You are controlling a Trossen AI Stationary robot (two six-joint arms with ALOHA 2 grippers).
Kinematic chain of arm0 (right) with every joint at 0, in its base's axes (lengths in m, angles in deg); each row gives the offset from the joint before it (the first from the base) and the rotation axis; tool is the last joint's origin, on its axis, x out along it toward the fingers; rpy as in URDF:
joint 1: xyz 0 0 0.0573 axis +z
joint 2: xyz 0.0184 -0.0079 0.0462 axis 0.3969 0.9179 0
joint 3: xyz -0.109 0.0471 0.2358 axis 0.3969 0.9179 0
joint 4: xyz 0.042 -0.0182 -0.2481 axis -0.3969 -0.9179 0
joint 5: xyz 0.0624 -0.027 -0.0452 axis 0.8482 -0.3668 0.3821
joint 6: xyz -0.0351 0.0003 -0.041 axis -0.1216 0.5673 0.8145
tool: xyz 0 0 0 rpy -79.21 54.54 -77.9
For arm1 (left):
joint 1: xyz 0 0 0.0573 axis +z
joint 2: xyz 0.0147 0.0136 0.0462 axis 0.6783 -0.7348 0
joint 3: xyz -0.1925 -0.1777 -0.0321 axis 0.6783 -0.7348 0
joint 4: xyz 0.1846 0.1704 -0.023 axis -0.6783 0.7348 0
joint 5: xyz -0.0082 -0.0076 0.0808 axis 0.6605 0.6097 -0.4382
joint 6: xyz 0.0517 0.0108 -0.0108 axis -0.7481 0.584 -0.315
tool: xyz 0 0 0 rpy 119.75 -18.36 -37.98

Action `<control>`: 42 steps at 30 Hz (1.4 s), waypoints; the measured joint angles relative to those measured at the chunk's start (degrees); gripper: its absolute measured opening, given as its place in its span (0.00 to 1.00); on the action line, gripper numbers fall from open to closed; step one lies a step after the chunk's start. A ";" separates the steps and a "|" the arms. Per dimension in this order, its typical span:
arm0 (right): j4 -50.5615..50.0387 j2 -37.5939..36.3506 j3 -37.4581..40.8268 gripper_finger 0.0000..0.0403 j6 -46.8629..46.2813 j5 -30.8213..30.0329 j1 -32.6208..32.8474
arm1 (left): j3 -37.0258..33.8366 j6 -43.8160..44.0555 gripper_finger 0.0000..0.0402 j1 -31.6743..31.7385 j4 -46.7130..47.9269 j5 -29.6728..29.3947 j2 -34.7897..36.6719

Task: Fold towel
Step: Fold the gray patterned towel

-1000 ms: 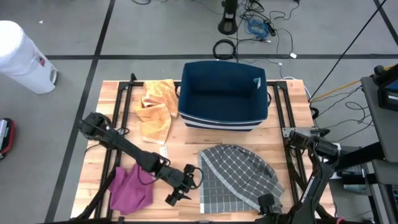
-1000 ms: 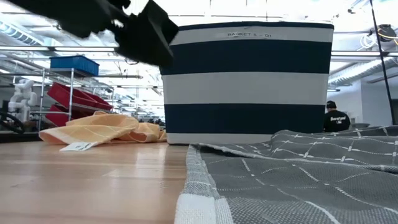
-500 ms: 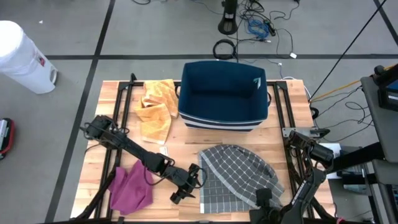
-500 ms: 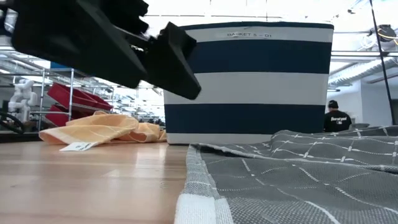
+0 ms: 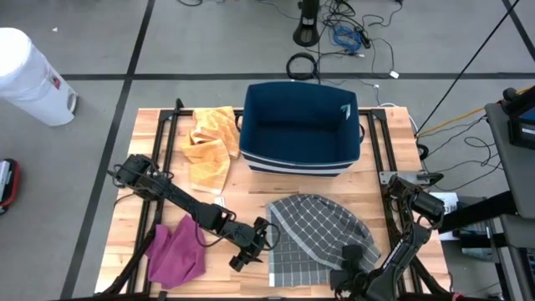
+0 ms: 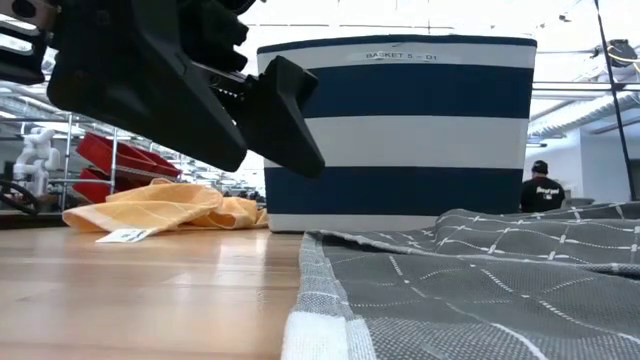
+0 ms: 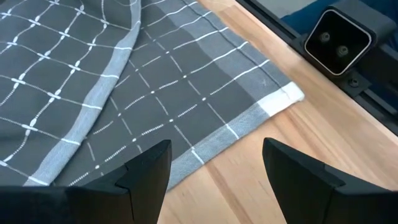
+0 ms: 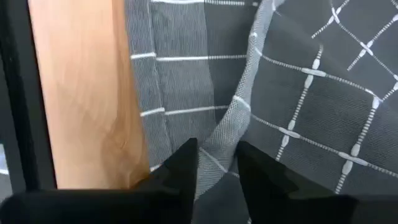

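The grey checked towel lies spread on the wooden table, in front of the basket, with one part folded over itself. My left gripper hovers open just above the table at the towel's left edge. In its wrist view its fingers frame the hem near the white-patched corner. My right gripper points steeply down at the towel's near right part. Its two fingers stand a narrow gap apart, on either side of a raised hem. My right gripper comes at the towel from above, with the raised hem running into the gap between its fingers. The fingertips are in view, closing on the hem.
A navy and white striped basket stands at the table's far middle. A crumpled orange towel lies to its left and a magenta cloth at the near left. A white bin stands on the floor at the left.
My left gripper has sunk and moved a little toward the towel's left edge, coming large into the low view. My right gripper has come down and toward the table's far side, onto the towel's near right part. The towel has kept still.
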 joint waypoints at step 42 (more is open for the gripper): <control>37.14 -0.28 -3.85 0.00 35.99 6.97 -25.30 | 0.02 -0.67 0.64 -0.14 14.42 -2.10 0.85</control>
